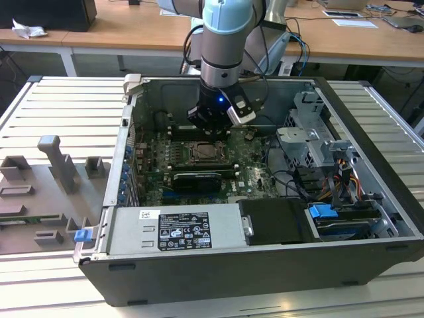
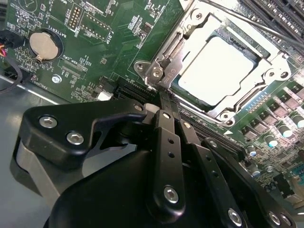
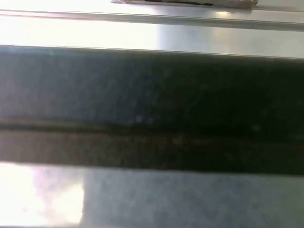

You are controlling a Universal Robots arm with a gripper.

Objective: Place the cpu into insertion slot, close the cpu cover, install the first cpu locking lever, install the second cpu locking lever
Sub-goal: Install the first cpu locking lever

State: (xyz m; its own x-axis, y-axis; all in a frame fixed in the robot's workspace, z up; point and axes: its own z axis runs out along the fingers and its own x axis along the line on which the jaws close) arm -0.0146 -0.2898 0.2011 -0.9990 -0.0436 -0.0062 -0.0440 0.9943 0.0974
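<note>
Pincer (image 2: pixel 164 100) narrowed, fingertips pressed together with nothing between them, poised at the socket's corner by a small metal latch hook (image 2: pixel 164 71). Cpu (image 2: pixel 223 71) seated flat in the socket beneath the cpu cover (image 2: pixel 176 47), already folded down; in the exterior view, socket at six o'clock of the pincer. Likely light, rigid and fragile underneath, that chip: best taken by opposite edges, never tilted or pressed. Cover thin, stiff, springy at the hinge. Hard to tell whether either lever is latched. First wrist view blurred: just a dark band between bright strips.
</note>
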